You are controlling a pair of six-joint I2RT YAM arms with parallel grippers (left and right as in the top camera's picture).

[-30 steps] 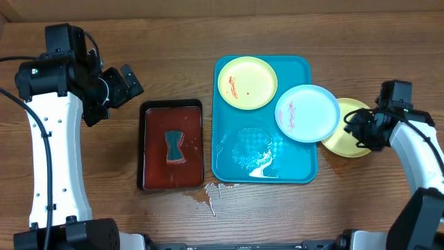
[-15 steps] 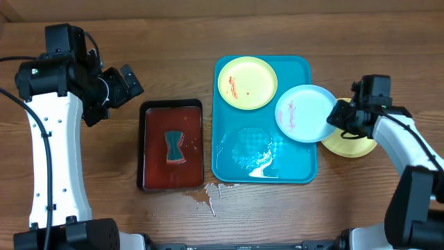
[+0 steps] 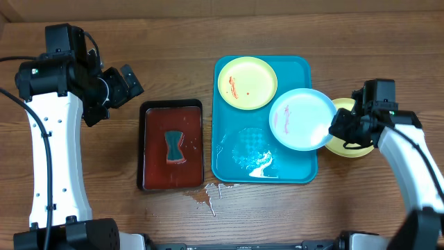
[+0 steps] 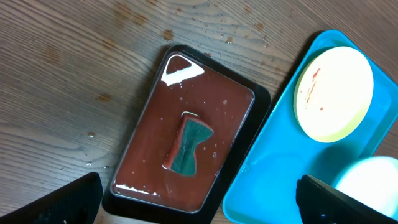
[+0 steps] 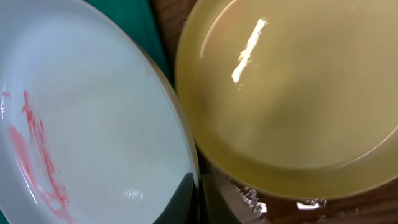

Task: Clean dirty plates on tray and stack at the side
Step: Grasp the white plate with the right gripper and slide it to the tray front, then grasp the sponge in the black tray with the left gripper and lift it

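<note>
**Q:** Plates point(image 3: 300, 119): where does each one sit?

**A:** The light blue plate point(image 5: 93, 124) lies over the right part of the tray point(image 3: 225, 121). Its edge reaches past the tray's right rim and overlaps the second yellow-green plate point(image 3: 350, 151), which sits on the table point(image 3: 312, 35) just beside the tray. The first yellow-green plate point(image 3: 248, 82) lies flat in the tray's far end. It has a small red smear point(image 3: 234, 87) left of centre.

**Q:** Right side, grip status?

**A:** My right gripper point(image 3: 335, 129) is pinched on the right rim of the light blue plate. In the wrist view one finger is above the rim and one below. I cannot tell whether the plate is clear of the tray floor. Red streaks point(image 5: 37, 155) mark the plate's white centre.

**Q:** Left side?

**A:** My left gripper point(image 3: 128, 85) hangs over bare table, far left of the black tray point(image 3: 152, 139). Its fingers are spread wide and hold nothing. The sponge point(image 3: 175, 146) lies in that tray's reddish liquid (upright hourglass shape, teal with a red edge).

**Q:** Surface notes?

**A:** The tray floor is wet near its front, and there are splashes point(image 3: 208, 194) on the table by its front left corner.
</note>
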